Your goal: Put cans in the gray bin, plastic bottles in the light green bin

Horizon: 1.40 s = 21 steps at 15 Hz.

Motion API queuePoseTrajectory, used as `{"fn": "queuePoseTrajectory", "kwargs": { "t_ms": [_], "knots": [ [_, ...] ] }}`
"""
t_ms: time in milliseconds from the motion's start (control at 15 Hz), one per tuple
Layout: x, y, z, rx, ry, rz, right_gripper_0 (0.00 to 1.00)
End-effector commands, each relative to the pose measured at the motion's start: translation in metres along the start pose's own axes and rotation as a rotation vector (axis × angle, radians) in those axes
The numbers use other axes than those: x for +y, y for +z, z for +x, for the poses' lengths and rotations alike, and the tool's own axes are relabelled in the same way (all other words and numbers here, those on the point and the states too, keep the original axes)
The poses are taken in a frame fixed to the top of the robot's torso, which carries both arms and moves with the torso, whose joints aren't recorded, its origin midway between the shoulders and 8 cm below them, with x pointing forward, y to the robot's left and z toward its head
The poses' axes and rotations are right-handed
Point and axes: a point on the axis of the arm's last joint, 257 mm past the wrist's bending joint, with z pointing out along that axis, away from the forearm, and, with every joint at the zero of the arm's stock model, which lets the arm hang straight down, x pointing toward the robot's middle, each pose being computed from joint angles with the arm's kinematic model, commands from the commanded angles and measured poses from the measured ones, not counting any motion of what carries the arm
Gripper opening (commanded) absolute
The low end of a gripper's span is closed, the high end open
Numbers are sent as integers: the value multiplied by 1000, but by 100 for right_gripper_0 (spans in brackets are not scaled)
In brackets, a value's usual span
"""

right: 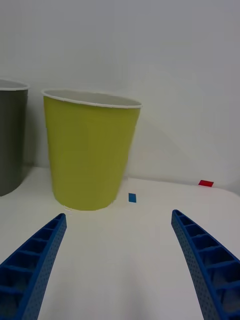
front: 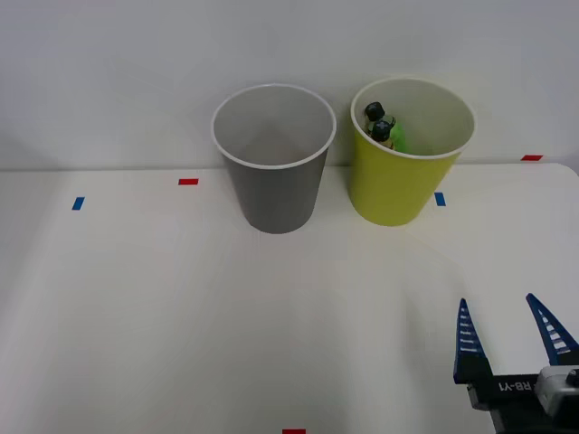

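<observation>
- At five o'clock in your front view, nearest you, sits the right gripper [front: 508, 336]: two blue ribbed fingers [front: 467, 342] standing well apart with nothing between them, above the bare white tabletop [front: 163, 325].
- From the wrist camera you see the same gripper [right: 117, 235] with its fingers spread wide to the two lower corners, white table showing in the gap.
- At six o'clock, on the near edge of the table, you have a small red tape mark [front: 293, 431].
- Farther out, past the gripper at about one o'clock, stands the tall round yellow-green cup-shaped bin with a white rim [front: 391, 185], upright on the table and well apart from the fingers.
- Inside that light green bin you find the plastic bottles [front: 384, 126]: two black screw caps and a bright green body leaning toward the left inner wall.
- A small blue tape square [front: 440, 199] lies on the table just beside that bin's base, on its right; the wrist view shows it [right: 132, 197] too.
- At twelve o'clock, just beside the yellow-green bin and not touching it, stands the tall round gray cup-shaped bin with a white rim [front: 276, 194], upright, its pale inside showing no contents.
- Toward ten o'clock, a red tape mark [front: 188, 182] and a blue one [front: 78, 203] lie on the table.
- At two o'clock, by the far right edge, lies another red mark [front: 532, 157].
</observation>
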Motion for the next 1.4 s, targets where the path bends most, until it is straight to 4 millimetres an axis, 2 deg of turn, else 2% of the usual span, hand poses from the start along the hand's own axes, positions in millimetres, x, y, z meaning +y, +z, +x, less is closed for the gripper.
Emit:
{"fn": "queuePoseTrajectory", "kwargs": {
  "t_ms": [67, 333, 600, 867, 1133, 1400],
  "knots": [
    [1, -17, 8, 33, 64, -16, 71],
    [8, -46, 35, 6, 155, -45, 71],
    [14, -76, 44, 28, 237, -64, 71],
    [39, -99, 48, 73, 262, -141, 71],
    [59, -106, 52, 94, 180, -219, 71],
    [60, -105, 61, 104, 183, -228, 71]
  ]
}}
